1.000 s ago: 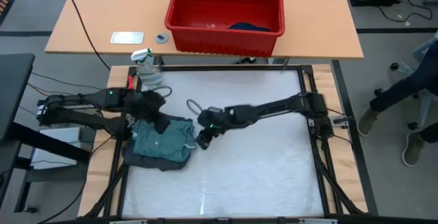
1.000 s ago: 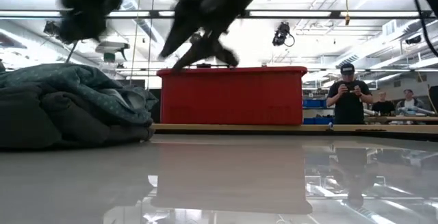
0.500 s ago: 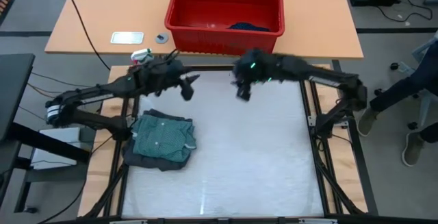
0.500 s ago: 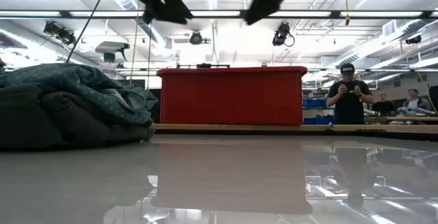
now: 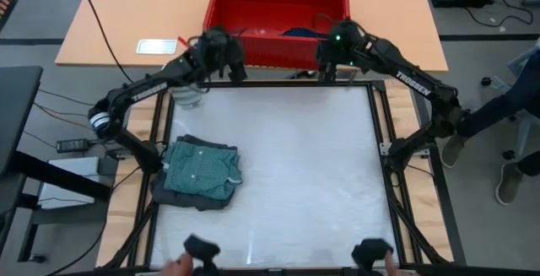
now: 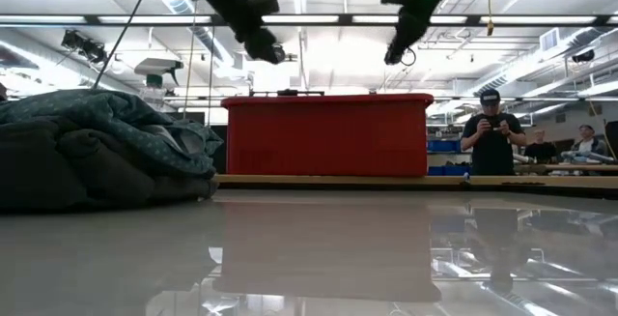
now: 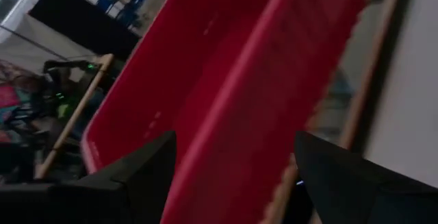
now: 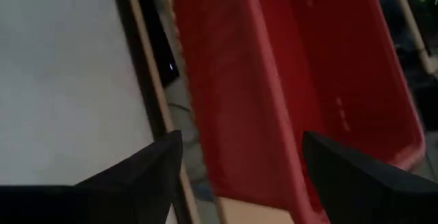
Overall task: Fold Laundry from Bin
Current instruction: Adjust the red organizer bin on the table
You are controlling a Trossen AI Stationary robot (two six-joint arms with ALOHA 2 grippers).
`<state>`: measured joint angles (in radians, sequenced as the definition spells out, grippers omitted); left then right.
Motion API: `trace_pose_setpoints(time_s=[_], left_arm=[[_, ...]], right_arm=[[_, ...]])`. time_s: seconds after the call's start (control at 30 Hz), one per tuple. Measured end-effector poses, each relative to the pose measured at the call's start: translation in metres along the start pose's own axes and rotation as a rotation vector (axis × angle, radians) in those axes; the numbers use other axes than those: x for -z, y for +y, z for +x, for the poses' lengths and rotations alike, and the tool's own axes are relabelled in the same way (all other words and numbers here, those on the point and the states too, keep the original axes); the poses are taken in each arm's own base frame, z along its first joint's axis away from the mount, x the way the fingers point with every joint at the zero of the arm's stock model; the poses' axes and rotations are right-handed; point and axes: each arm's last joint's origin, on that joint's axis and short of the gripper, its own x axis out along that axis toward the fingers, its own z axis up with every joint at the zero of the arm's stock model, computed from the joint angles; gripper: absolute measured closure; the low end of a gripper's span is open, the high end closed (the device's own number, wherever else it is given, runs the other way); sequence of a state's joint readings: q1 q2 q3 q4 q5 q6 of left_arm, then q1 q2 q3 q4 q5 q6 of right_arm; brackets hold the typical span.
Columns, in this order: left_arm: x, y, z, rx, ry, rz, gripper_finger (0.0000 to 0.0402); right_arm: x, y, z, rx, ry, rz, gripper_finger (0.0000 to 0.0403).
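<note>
High view, both tools spread empty at bin [image 5: 253, 44] front rim, left tool [image 5: 226, 54], right tool [image 5: 327, 59]

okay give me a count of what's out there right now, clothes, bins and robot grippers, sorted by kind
Folded garments stacked on the table: 2, a teal dotted shirt on a dark grey piece
Garments visible in the bin: 1, a dark blue piece
Bins: 1, the red bin
Grippers: 2, left gripper and right gripper, both open at the bin's near wall
Total: 6

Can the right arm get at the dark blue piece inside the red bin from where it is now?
Probably yes. The right gripper, jaws open and empty, hangs at the bin's near wall, and the dark blue piece lies uncovered just behind that wall.
</note>
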<state>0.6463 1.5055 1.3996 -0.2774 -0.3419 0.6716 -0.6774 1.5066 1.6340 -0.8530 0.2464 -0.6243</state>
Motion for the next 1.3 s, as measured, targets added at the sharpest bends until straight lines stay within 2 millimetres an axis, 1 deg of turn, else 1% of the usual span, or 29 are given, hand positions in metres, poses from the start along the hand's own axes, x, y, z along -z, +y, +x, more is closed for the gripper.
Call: trace_pose_setpoints(time_s=[0.1, 0.17, 0.27, 0.4, 0.5, 0.6, 0.77, 0.9, 0.97, 1.03, 1.13, 1.2, 1.23, 1.3], left_arm=[[0.009, 0.014, 0.021, 0.001, 0.006, 0.023, 0.0104], [0.018, 0.019, 0.037, 0.014, 0.0, 0.04, 0.0104], [0.034, 0.026, 0.056, 0.012, 0.021, 0.05, 0.0104], [0.054, 0.034, 0.077, 0.005, 0.053, 0.028, 0.0104], [0.067, 0.037, 0.091, 0.009, 0.051, 0.013, 0.0104], [0.076, 0.039, 0.104, 0.015, 0.024, 0.002, 0.0104], [0.086, 0.037, 0.12, 0.012, 0.0, 0.035, 0.0104], [0.094, 0.035, 0.131, 0.022, -0.004, 0.075, 0.0107], [0.096, 0.035, 0.132, 0.026, 0.001, 0.085, 0.0122], [0.097, 0.034, 0.133, 0.035, 0.004, 0.097, 0.0153], [0.094, 0.033, 0.132, 0.046, -0.011, 0.107, 0.0223], [0.094, 0.033, 0.131, 0.063, -0.02, 0.125, 0.0272], [0.093, 0.031, 0.131, 0.079, -0.027, 0.145, 0.0284], [0.089, 0.027, 0.129, 0.112, -0.039, 0.155, 0.0285]], right_arm=[[0.008, -0.014, 0.01, 0.033, 0.026, -0.001, 0.0099], [0.014, -0.021, 0.02, 0.032, 0.044, -0.007, 0.0103], [0.025, -0.03, 0.039, 0.003, 0.074, -0.001, 0.0108], [0.039, -0.042, 0.066, -0.01, 0.129, 0.032, 0.0115], [0.048, -0.048, 0.083, -0.009, 0.148, 0.054, 0.0118], [0.054, -0.052, 0.096, -0.012, 0.171, 0.067, 0.0123], [0.062, -0.055, 0.109, -0.026, 0.185, 0.088, 0.0138], [0.065, -0.056, 0.116, -0.025, 0.189, 0.098, 0.0158], [0.065, -0.056, 0.117, -0.025, 0.196, 0.101, 0.0173], [0.066, -0.057, 0.117, -0.017, 0.202, 0.104, 0.0198], [0.066, -0.058, 0.117, -0.004, 0.208, 0.107, 0.0253], [0.068, -0.059, 0.117, -0.009, 0.217, 0.071, 0.0293], [0.068, -0.058, 0.116, -0.014, 0.227, 0.05, 0.0301], [0.069, -0.057, 0.114, -0.028, 0.246, 0.05, 0.0301]])
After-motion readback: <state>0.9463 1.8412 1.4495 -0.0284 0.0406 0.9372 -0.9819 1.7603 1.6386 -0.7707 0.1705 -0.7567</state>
